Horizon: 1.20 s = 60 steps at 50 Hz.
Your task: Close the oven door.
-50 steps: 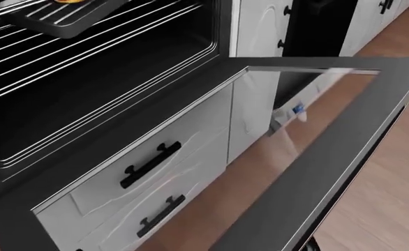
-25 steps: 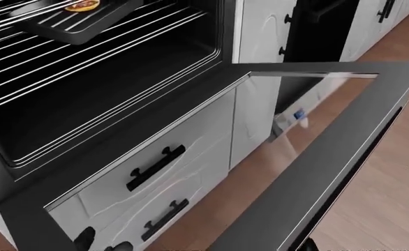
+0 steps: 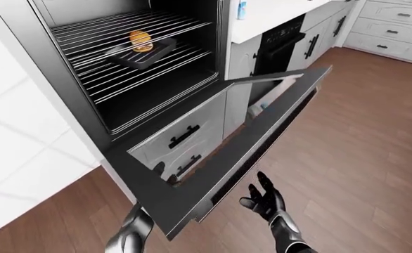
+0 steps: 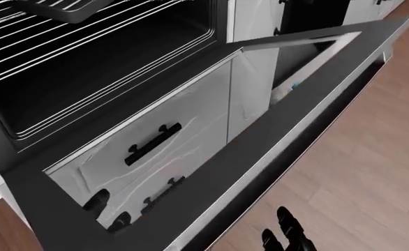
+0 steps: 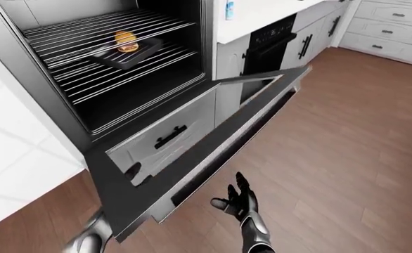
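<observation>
Wood floor point(image 3: 375, 132) | oven door point(image 4: 288, 130) tilted higher | right hand point(image 3: 266, 197) released | left hand point(image 3: 132, 234) unclear

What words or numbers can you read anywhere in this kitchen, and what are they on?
None can be read.
The blue and white item on the counter at the top of the left-eye view may carry a label, but it is too small and blurred.
The black appliance under that counter shows faint pale marks on its top panel, too small to read.
The oven door, the tray and the drawers bear no text.
</observation>
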Available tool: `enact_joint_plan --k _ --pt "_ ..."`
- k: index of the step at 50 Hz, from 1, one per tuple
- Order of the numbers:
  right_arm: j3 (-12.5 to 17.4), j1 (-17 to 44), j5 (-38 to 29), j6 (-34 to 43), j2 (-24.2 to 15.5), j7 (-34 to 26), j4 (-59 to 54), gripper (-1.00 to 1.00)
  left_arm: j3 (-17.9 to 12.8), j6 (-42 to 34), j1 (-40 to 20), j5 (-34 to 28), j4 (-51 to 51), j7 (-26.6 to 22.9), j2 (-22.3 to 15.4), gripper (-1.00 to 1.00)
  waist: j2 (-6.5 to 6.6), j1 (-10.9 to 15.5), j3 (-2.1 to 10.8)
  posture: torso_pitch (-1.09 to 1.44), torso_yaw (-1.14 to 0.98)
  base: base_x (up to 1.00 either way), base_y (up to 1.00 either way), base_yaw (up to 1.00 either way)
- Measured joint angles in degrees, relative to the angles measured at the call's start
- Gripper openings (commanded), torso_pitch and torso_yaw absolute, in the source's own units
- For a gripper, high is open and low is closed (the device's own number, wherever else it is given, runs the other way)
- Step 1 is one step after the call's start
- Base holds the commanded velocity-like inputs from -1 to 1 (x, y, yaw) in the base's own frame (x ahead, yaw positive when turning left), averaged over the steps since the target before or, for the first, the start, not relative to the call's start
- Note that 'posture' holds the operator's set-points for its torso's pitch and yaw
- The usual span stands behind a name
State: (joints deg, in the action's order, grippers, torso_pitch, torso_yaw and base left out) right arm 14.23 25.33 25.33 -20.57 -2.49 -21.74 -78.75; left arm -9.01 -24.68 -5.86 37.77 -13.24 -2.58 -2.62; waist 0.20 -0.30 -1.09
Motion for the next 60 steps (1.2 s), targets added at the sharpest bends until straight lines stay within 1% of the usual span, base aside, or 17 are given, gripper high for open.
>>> enact_joint_plan --k 8,12,17,22,24,28,33,37,43,49,54,60 --pt "0.0 -0.1 -0.2 -0.1 0.1 0.1 0.0 1.00 0.0 -3.1 0.6 1.7 5.6 1.6 0.1 1.00 0.12 0.0 0.31 0.00 0.00 0.00 0.00 0.00" --pt "0.0 -0.1 -0.3 -0.1 0.1 0.1 -0.1 1.00 0.1 -5.4 0.8 2.8 10.5 3.3 0.0 1.00 0.11 0.1 0.41 0.00 0.00 0.00 0.00 0.00" --pt "0.0 -0.2 -0.5 -0.2 0.2 0.1 0.0 1.00 0.0 -8.3 -0.1 3.7 13.5 5.7 -0.3 1.00 0.07 0.1 0.50 0.00 0.00 0.00 0.00 0.00" --pt "-0.1 -0.2 -0.6 -0.2 0.3 0.2 0.0 1.00 -0.8 -11.7 -2.7 5.4 16.0 9.1 -1.4 1.00 0.00 0.3 0.54 0.00 0.00 0.00 0.00 0.00" --pt "-0.2 -0.2 -0.8 -0.3 0.4 0.3 0.0 1.00 -1.1 -13.4 -4.0 5.9 17.7 11.5 -1.6 1.00 -0.03 0.3 0.58 0.00 0.00 0.00 0.00 0.00" --pt "-0.3 -0.1 -1.2 -0.2 0.7 0.4 -0.1 1.00 -0.1 -14.9 -8.0 6.3 18.3 14.2 -1.9 1.00 0.03 0.4 0.80 0.00 0.00 0.00 0.00 0.00" --pt "-0.2 -0.2 -1.5 -0.1 0.7 0.4 -0.1 1.00 0.9 -18.2 -10.4 8.5 24.0 17.3 -2.3 1.00 0.20 0.3 1.22 0.00 0.00 0.00 0.00 0.00" --pt "-0.1 -0.2 -1.5 -0.1 0.7 0.5 -0.1 1.00 0.5 -19.8 -12.8 9.7 26.3 19.0 -3.0 1.00 0.37 0.2 1.48 0.00 0.00 0.00 0.00 0.00" --pt "-0.2 -0.2 -1.9 -0.2 0.8 0.6 -0.1 1.00 -2.0 -22.2 -17.8 13.5 25.9 23.3 -5.9 1.00 0.54 0.1 1.39 0.00 0.00 0.00 0.00 0.00" --pt "-0.1 -0.3 -2.0 -0.1 0.9 0.6 -0.2 1.00 -2.8 -21.6 -22.5 17.0 24.7 26.4 -8.6 1.00 0.75 0.1 1.22 0.00 0.00 0.00 0.00 0.00" --pt "-0.2 -0.2 -1.9 -0.2 0.9 0.4 0.0 1.00 -3.0 -20.9 -27.8 18.2 20.4 27.6 -11.0 1.00 0.92 0.0 1.04 0.00 0.00 0.00 0.00 0.00" --pt "-0.2 -0.3 -2.0 -0.4 0.9 0.5 0.0 1.00 -3.7 -19.5 -33.1 17.8 13.0 27.2 -13.9 1.00 1.12 -0.1 0.66 0.00 0.00 0.00 0.00 0.00"
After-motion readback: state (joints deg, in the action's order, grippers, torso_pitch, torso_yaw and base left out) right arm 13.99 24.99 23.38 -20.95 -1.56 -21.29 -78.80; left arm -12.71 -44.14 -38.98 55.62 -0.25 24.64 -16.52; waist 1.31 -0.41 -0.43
